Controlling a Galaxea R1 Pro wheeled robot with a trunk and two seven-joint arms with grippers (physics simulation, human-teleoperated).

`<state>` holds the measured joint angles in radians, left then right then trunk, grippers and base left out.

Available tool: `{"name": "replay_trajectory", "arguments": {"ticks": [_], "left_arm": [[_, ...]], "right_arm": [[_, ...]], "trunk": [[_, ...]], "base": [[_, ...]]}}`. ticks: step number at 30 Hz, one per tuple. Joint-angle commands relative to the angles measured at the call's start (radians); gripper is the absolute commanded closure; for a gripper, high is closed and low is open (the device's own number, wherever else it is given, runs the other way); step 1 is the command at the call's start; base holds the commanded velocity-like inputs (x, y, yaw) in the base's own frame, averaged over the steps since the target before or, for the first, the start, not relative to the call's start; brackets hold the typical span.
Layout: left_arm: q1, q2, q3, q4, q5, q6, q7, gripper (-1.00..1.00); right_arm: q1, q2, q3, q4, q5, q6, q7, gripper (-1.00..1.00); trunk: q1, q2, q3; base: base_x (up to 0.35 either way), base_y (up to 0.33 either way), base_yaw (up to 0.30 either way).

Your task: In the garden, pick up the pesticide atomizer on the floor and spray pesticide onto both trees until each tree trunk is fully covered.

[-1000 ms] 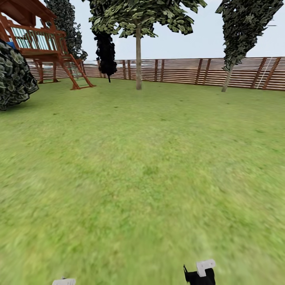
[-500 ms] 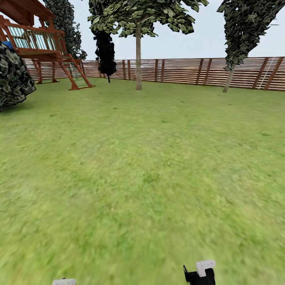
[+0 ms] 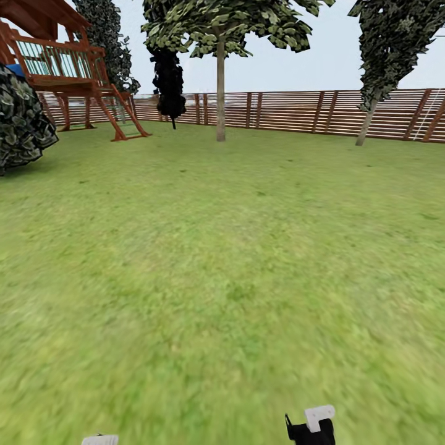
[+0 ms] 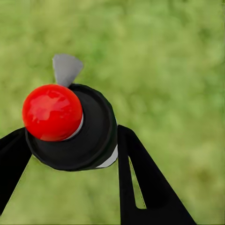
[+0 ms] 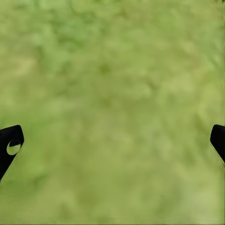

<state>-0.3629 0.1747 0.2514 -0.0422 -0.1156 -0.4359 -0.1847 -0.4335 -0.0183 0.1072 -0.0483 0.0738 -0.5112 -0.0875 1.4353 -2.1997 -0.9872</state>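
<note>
The left gripper (image 4: 70, 154) squeezes the pesticide atomizer (image 4: 70, 126); the right gripper (image 5: 112, 140) is spread wide, holding nothing. Best to roll straight to the tree trunk (image 3: 220, 93), keeping the bottle steady.

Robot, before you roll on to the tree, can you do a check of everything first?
1. Pesticide atomizer in hand: ok, the left gripper is shut on it, fingers on both sides.
2. Right gripper free: ok, open over grass with nothing between its fingertips.
3. Tree trunk in sight: ok, straight ahead by the fence, far off.
4. Way ahead: ok, plain lawn up to the trunk.
5. Pesticide on the trunk: cannot tell, too far to see specks.
6. Nozzle aimed at the trunk: cannot tell.
</note>
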Motion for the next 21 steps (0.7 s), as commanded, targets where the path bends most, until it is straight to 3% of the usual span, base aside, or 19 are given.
{"name": "replay_trajectory", "arguments": {"ticks": [1, 21], "left_arm": [[-0.001, 0.000, 0.009, 0.001, -0.010, -0.003, -0.002, 1.00], [0.000, 0.000, 0.009, 0.001, -0.010, -0.003, -0.002, 1.00]], "right_arm": [[-0.001, -0.001, 0.006, 0.001, 0.008, -0.001, -0.009, -1.00], [-0.001, 0.001, 0.006, 0.001, 0.009, -0.001, -0.010, -1.00]], "trunk": [[0.000, 0.000, -0.001], [0.000, 0.000, -0.001]], "base": [[0.340, 0.000, 0.000], [0.340, 0.000, 0.000]]}}
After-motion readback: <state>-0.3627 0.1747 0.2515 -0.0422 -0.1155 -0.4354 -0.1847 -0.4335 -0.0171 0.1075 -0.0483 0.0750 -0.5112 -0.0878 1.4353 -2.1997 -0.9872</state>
